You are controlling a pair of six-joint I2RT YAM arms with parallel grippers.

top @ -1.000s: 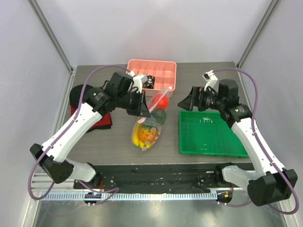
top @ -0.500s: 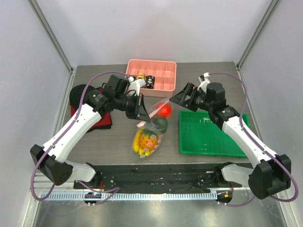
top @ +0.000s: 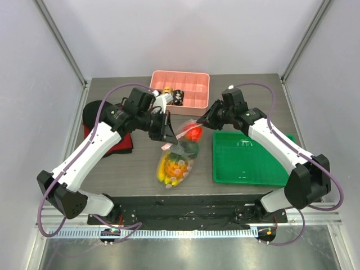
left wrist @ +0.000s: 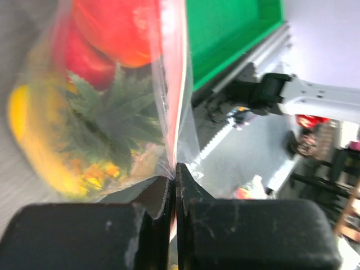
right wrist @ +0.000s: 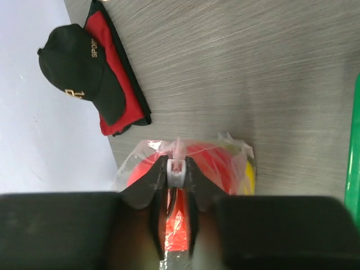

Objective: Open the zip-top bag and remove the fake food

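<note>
My left gripper [left wrist: 175, 169] is clamped shut on one edge of the bag [top: 181, 147], and my right gripper [right wrist: 176, 171] pinches its zip tab [right wrist: 175, 164]. The bag, with the fruit [top: 173, 164] inside, sits just beside the green tray [top: 247, 169].

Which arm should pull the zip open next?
Right: the right gripper pinches the white slider on the bag, while the left gripper is clamped on the bag's edge as an anchor.
</note>
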